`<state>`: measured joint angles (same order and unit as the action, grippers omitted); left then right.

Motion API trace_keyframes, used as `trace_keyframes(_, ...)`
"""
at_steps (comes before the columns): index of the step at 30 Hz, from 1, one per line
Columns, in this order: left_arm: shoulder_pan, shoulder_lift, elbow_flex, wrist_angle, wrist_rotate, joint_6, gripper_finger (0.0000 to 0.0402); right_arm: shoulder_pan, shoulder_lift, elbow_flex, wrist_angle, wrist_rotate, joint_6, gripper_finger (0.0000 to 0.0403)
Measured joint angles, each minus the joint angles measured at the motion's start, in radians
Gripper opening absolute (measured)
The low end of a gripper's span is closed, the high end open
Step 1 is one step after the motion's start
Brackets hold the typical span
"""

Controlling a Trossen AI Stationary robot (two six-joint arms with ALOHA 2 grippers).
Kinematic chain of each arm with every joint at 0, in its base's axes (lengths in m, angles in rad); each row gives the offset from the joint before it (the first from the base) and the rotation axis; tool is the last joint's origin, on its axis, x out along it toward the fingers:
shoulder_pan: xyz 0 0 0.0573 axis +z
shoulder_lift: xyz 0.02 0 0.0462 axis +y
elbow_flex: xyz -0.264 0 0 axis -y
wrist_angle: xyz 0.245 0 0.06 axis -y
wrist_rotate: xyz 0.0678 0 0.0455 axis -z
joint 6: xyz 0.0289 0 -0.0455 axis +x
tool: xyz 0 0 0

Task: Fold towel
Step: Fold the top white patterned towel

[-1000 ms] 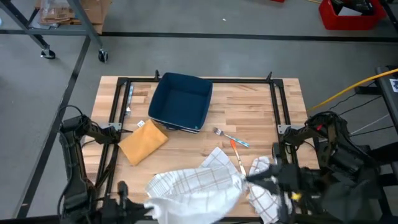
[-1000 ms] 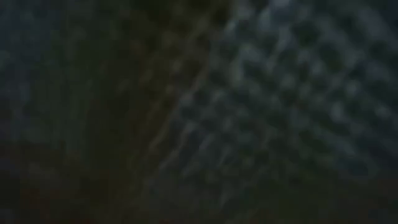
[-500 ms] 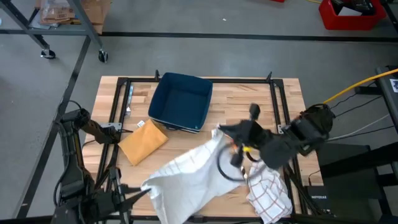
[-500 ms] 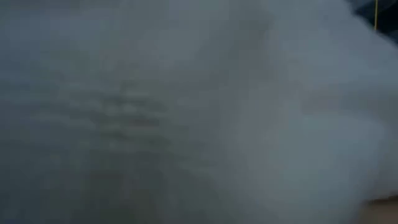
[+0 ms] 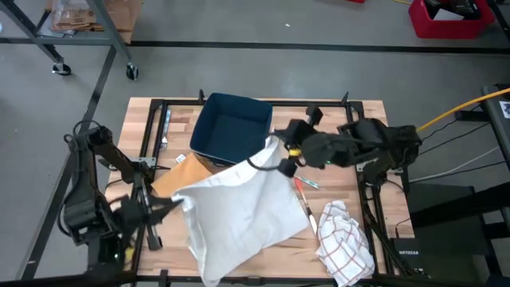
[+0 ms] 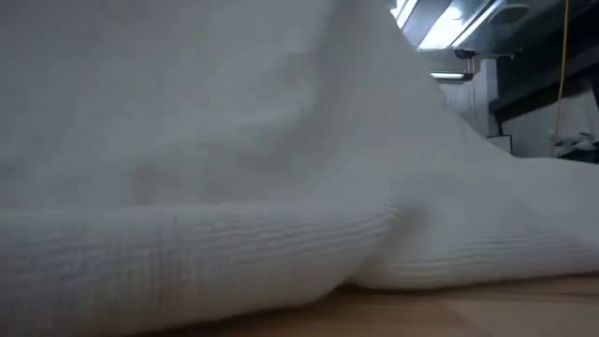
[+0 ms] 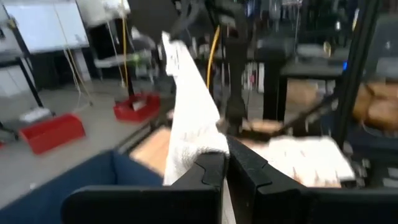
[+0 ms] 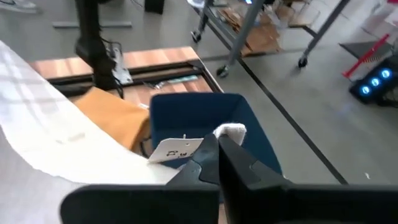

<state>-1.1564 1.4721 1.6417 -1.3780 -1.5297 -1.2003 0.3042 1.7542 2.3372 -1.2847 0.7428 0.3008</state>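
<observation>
A white towel [image 5: 239, 215] is stretched between both grippers in the high view. In the low view the towel [image 6: 234, 187] fills the picture, its lower part lying on the table. My left gripper [image 5: 177, 201] is shut on the towel's left corner. My right gripper [image 5: 275, 151] is shut on the far corner, beside the blue bin [image 5: 233, 127]. The towel covers part of a yellow cloth [image 5: 169, 179]. My left gripper pinches the towel's corner [image 7: 198, 149] between its two shut fingers, coming level from the table's left. The edge runs up from it toward the other arm. My right gripper pinches the far corner [image 8: 229, 131], beside the label [image 8: 175, 150], from the table's right. That corner is lifted and the towel slopes down from it.
A crumpled checked cloth [image 5: 344, 241] lies at the near right. An orange-handled utensil [image 5: 304, 197] and a fork [image 5: 306, 182] lie right of the towel. The blue bin stands at the far middle. A black frame [image 5: 355, 135] runs along the table's sides.
My right gripper has carried its corner from the near right edge down and toward the far side, to the blue bin. My left gripper has moved away from the near edge. The bunched towel has spread out between them.
</observation>
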Motion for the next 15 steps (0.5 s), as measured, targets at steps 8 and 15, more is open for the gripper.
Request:
trace_keyframes(8, 0.004, 0.007, -0.015, -0.182, 0.319, -0.206, 0.0000, -0.103, 0.001, -0.128, 0.014, -0.123, -0.024, 0.0000)
trace_keyframes(15, 0.004, 0.049, -0.015, -0.182, 0.528, -0.222, 0.0000, -0.124, 0.002, -0.278, 0.047, -0.218, -0.023, 0.0000)
